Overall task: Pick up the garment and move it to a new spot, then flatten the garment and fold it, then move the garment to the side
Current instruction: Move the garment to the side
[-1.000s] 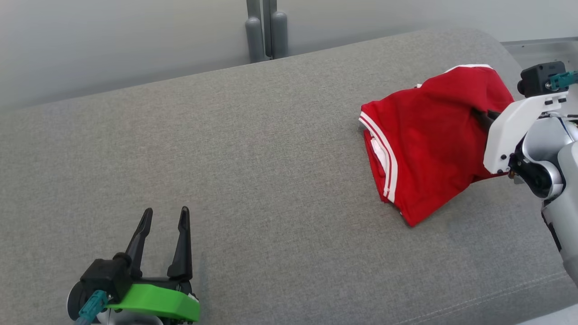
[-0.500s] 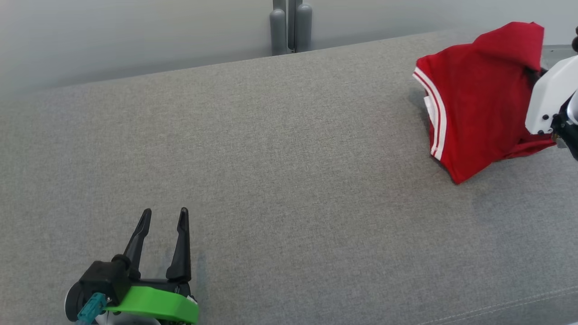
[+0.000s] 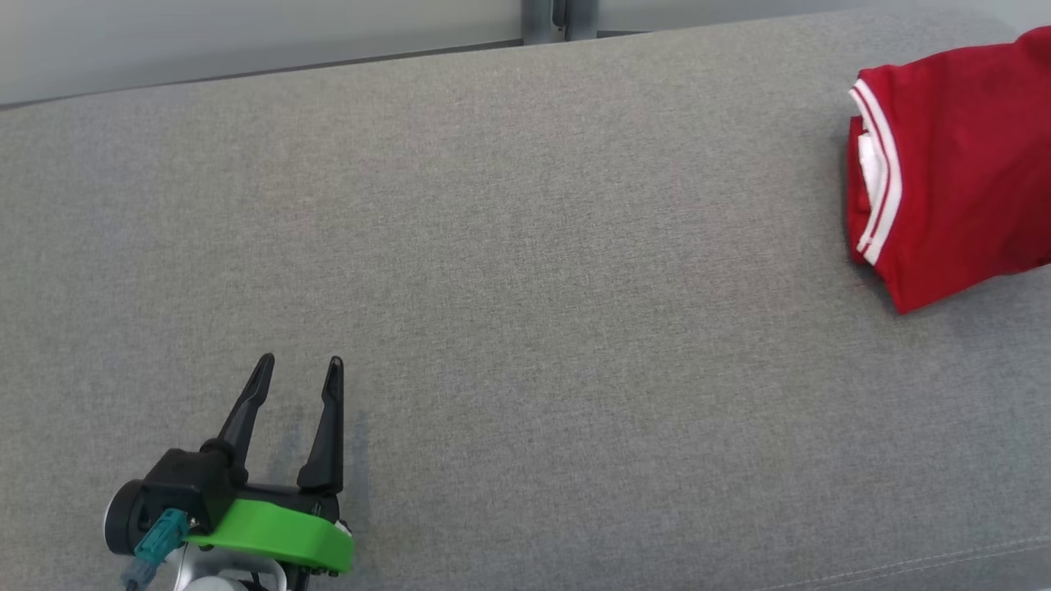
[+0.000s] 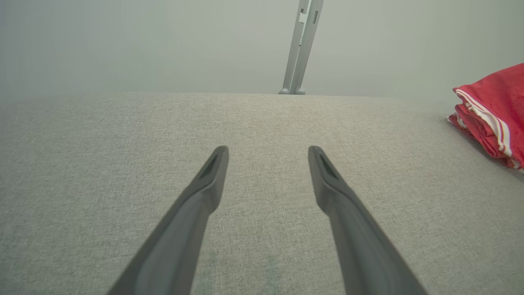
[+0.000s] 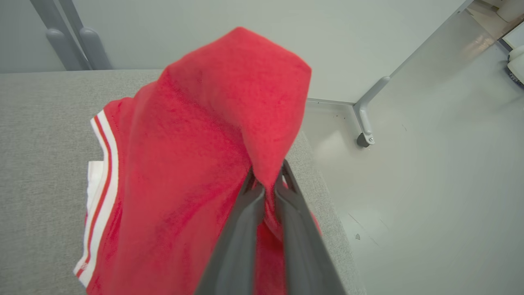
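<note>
In the head view the red garment (image 3: pixel 961 164) sits at the far right of the grey padded surface (image 3: pixel 534 246), a layered bundle with its white-striped hem turned toward the middle and its right part cut off by the frame. That looks like the final step, carrying the folded piece aside. The left gripper (image 3: pixel 300 365) hovers low at the near left with its jaws spread and nothing between them, well apart from the cloth, probably parked there to leave the other arm a free path. A wide bare stretch of fabric lies between the two, bounded by the far edge along the top and a stitched seam near the lower right corner. The left wrist view looks along the two splayed fingers over bare upholstery to the far edge, where a grey post (image 4: pixel 301 45) stands behind it; the garment's stacked, striped layers rest at the right margin. In the right wrist view the right gripper (image 5: pixel 266 176) is clenched on a fold of red cloth, which rises in a peak above the fingertips while the striped hem trails on the surface. The surface's end runs just beside the grip, with the pale floor (image 5: pixel 430 172) beyond, so little room remains that way before the bundle overhangs.
</note>
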You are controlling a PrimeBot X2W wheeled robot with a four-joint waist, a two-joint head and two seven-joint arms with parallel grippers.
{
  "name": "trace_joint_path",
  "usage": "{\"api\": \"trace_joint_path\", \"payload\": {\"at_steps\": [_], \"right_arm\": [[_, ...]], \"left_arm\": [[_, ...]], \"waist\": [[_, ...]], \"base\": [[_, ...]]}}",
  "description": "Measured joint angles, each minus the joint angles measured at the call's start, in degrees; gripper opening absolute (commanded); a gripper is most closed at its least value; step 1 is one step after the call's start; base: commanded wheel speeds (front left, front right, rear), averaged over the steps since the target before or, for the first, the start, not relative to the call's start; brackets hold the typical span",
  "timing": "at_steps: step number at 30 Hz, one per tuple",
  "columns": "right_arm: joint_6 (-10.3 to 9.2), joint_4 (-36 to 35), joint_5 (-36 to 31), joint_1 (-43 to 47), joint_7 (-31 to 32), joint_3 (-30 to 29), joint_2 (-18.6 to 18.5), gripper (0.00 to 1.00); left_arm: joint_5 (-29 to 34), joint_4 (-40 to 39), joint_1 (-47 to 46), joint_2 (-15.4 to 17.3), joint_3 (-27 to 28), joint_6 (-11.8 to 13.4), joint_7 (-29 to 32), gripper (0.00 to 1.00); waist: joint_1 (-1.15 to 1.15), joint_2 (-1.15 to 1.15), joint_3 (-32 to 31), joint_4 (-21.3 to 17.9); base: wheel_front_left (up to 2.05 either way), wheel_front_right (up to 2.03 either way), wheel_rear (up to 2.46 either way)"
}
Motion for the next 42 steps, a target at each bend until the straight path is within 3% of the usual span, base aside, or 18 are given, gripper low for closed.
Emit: {"api": "trace_joint_path", "payload": {"at_steps": [14, 15, 16, 17, 28, 36, 42], "right_arm": [[0.01, 6.51, -17.51, -1.5, -7.03, -15.02, -0.52, 0.0], [0.01, 6.5, -18.94, -1.52, -7.75, -15.63, -0.54, 0.1], [0.01, 6.45, -20.38, -1.53, -8.79, -16.28, -0.6, 0.45], [0.01, 6.24, -21.95, -1.57, -9.95, -17.16, -0.67, 1.0], [0.01, 7.84, -32.03, -2.83, -16.83, -21.62, 2.01, 1.0], [0.01, 10.02, -33.12, -4.76, -21.08, -21.56, 4.45, 1.0], [0.0, 11.93, -32.07, -6.67, -26.18, -18.31, 6.22, 1.0]], "left_arm": [[0.9, -1.68, -2.17, 1.71, -0.52, 0.15, 1.92, 1.0], [1.0, -1.75, -2.31, 1.87, -0.53, 0.16, 1.97, 1.0], [1.05, -1.83, -2.41, 2.0, -0.53, 0.16, 2.15, 1.0], [1.09, -1.96, -2.44, 2.13, -0.56, 0.16, 2.34, 1.0], [1.22, -2.55, -2.71, 2.87, -0.56, 0.76, 2.7, 1.0], [1.21, -2.79, -2.72, 2.98, -0.79, 0.86, 2.82, 1.0], [0.26, -2.32, -2.81, 2.46, -0.6, 0.76, 1.79, 1.0]], "waist": [[0.0, 0.0, 6.25, 3.97], [0.0, 0.0, 6.61, 4.28], [0.0, 0.0, 6.98, 4.58], [0.0, 0.0, 7.34, 4.87], [0.0, 0.0, 9.48, 6.33], [0.0, 0.0, 7.79, 4.96], [0.0, 0.0, 5.07, 3.78]], "base": [[0.0, 0.0, 0.0], [0.0, 0.0, 0.0], [0.0, 0.0, 0.0], [0.0, 0.0, 0.0], [0.0, 0.0, 0.0], [0.0, 0.0, 0.0], [0.0, 0.0, 0.0]]}}
